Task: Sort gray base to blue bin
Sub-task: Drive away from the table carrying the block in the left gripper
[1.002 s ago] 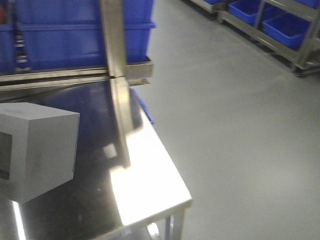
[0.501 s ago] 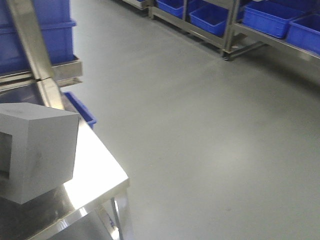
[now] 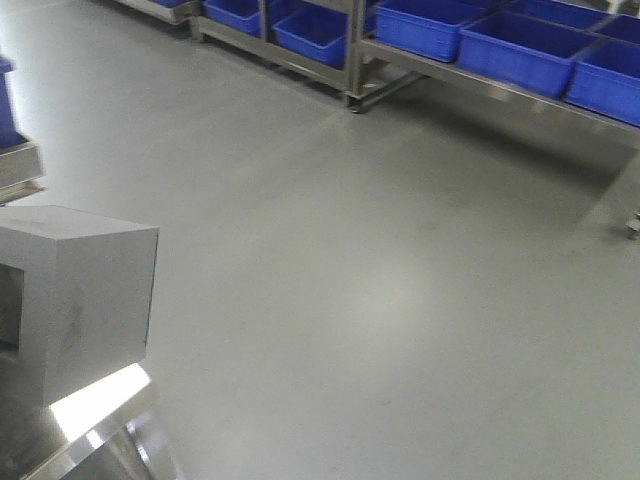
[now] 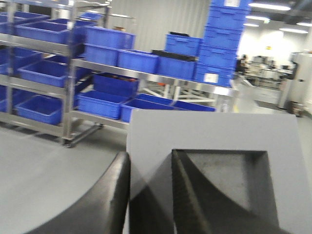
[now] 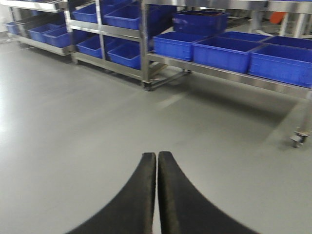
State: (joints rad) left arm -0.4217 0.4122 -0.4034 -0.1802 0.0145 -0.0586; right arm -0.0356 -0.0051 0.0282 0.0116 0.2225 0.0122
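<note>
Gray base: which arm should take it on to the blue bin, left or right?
Left. The left end effector holds the gray base, with one finger outside its wall and the other in the recess. The right end effector is shut and empty, above the floor.

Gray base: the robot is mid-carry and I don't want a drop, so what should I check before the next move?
1. Left gripper shut on the gray base, one finger inside its recess: ok.
2. Right gripper shut and empty: ok.
3. Base above a blue bin: not ok; the blue bins sit on shelves across the floor.
4. Which bin is the target: cannot tell.
5. Grip secure enough: cannot tell.
</note>
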